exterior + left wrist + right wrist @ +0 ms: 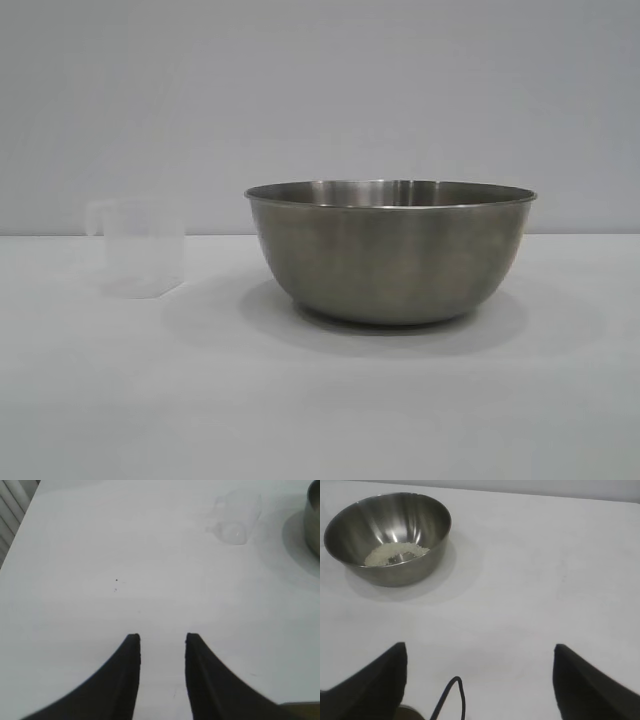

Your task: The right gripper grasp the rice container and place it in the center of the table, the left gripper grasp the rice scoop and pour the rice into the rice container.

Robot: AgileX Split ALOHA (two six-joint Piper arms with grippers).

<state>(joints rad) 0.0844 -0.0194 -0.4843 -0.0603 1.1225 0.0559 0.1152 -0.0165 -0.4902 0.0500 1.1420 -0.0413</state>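
Note:
The rice container (390,250), a large steel bowl, stands on the white table (320,410) slightly right of centre. In the right wrist view the rice container (390,537) holds a shallow layer of rice (395,554). The rice scoop (140,258), a translucent cup, stands upright left of the bowl, and in the left wrist view the rice scoop (235,517) looks empty. My left gripper (161,639) is open and empty above bare table, well short of the scoop. My right gripper (480,650) is wide open and empty, away from the bowl. Neither gripper shows in the exterior view.
A plain grey wall stands behind the table. The bowl's edge (314,525) shows at the side of the left wrist view. The table's edge and a ribbed panel (12,505) lie in that view's corner. A black cable (451,697) loops near my right gripper.

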